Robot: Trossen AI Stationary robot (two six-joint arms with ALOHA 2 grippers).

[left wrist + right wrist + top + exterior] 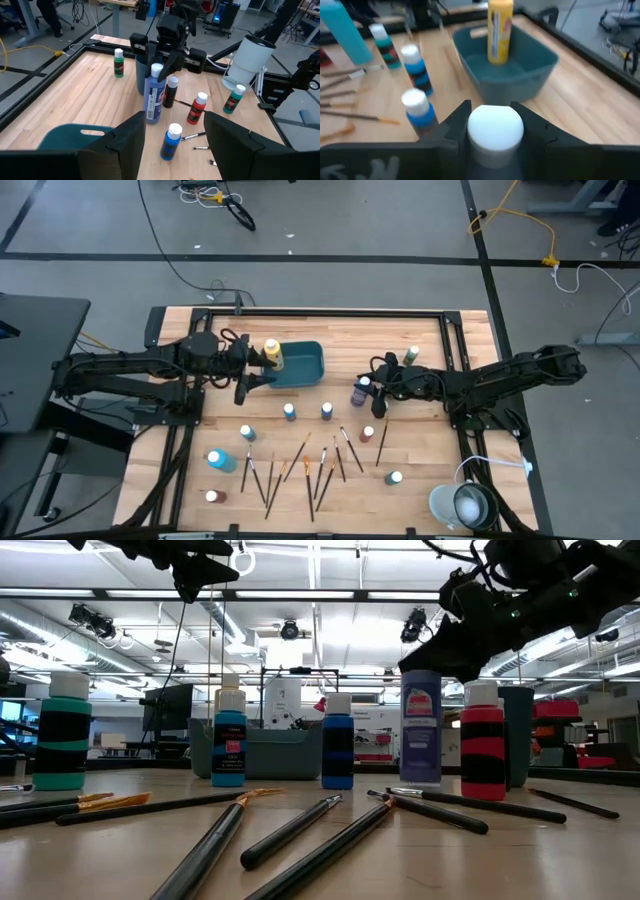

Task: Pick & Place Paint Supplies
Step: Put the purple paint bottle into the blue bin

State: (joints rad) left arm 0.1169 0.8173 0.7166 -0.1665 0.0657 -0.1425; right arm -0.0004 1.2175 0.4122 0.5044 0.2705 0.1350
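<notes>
My right gripper (372, 388) is shut on a tall purple-blue paint bottle (359, 391) right of the teal tray (305, 372). The bottle also shows in the low view (421, 730) and the left wrist view (153, 102). A yellow bottle (272, 355) stands upright on its base in the tray's left end. My left gripper (244, 378) is open and empty at the tray's left edge, beside the yellow bottle. Several small white-capped bottles (289, 411) stand on the table, and thin brushes (300, 468) lie flat toward the near edge. My right gripper pinches the purple-blue bottle at its white cap (476, 131), one finger on either side. The fingers (170, 60) come slanting down from the table's right. The bottle stands about upright below them. I cannot tell whether its base is on the table or just above it.
A dark blue cup (141, 75) stands close behind the held bottle, under my right arm. A green bottle (412, 356) stands at the far right. A red bottle (368, 433) and a teal one (394, 478) stand nearer. A white cylinder (465, 505) is at the near right corner.
</notes>
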